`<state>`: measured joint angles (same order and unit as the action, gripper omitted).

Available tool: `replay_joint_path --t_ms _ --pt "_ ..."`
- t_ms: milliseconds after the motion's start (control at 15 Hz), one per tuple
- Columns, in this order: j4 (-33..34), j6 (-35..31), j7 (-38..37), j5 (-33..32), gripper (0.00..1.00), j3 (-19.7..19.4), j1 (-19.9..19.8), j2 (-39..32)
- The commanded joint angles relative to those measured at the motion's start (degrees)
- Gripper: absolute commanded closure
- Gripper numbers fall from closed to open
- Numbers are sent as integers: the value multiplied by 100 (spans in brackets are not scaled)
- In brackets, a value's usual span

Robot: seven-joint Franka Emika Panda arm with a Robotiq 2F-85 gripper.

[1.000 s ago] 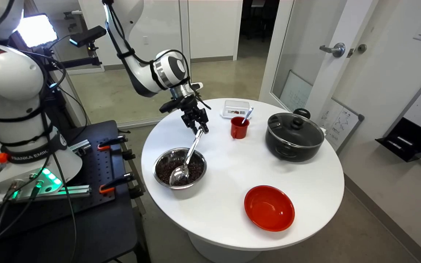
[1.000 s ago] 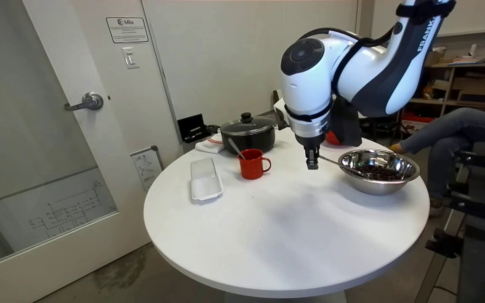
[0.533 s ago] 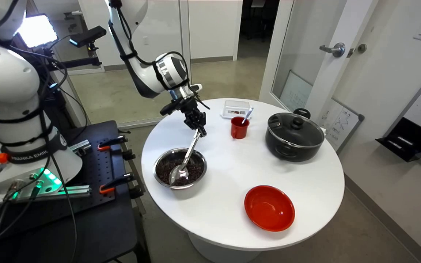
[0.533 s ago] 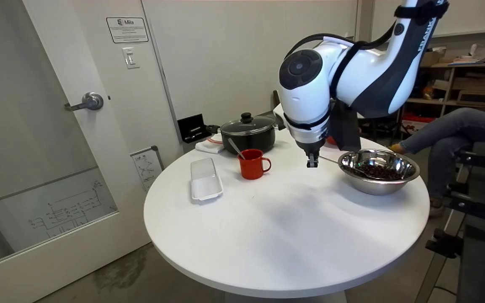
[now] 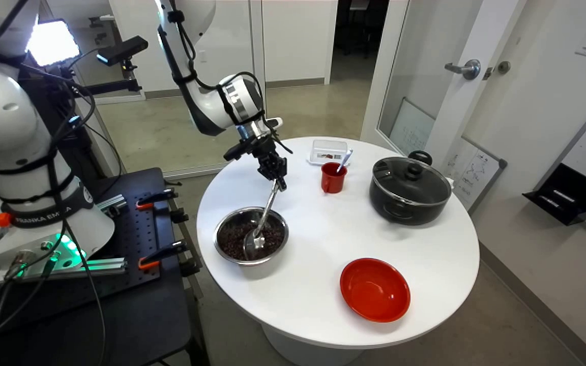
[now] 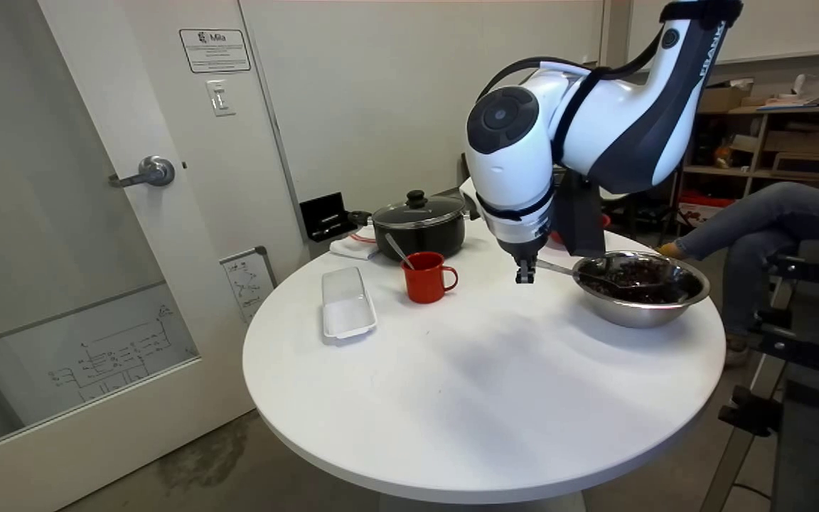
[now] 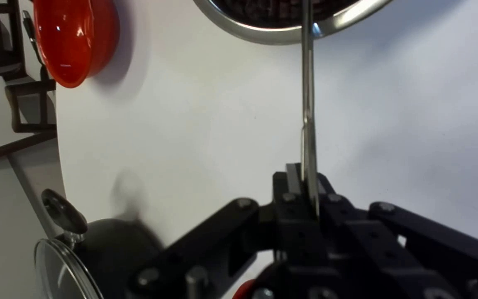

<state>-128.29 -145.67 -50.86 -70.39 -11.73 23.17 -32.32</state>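
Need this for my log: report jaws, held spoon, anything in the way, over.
Jaws shut on spoon, by the handle. Spoon's far end inside steel bowl. Possible snag: bowl's rim. Red mug nearby, clear of jaws.

1. A metal bowl (image 6: pixel 648 316) and a red bowl (image 5: pixel 375 290): two.
2. Dark pieces (image 5: pixel 233 240): too many and too small to count.
3. One large spoon (image 5: pixel 264 219).
4. One red mug (image 6: pixel 424 279).
5. One smaller utensil (image 6: pixel 398 249), kind unclear.
6. One pot (image 5: pixel 422 211) and one lid (image 5: pixel 400 182).
7. One plastic box (image 6: pixel 348 309).
8. One white cloth (image 6: pixel 352 247).
9. One round worktop (image 5: pixel 318 239).
10. One seated person (image 6: pixel 783 213).
11. Two legs.
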Motion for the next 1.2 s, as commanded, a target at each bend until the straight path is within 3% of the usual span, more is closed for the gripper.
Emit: replay_joint_path --t_ms 0,333,667,1133 --pt "-130 15 -27 -214 99 545 -728 380" --pt "-316 -362 13 -193 99 831 -1412 801" --pt "-870 -2344 506 -171 99 650 -2053 1430" --pt "-1480 -4388 1393 -214 99 611 -2961 1792"
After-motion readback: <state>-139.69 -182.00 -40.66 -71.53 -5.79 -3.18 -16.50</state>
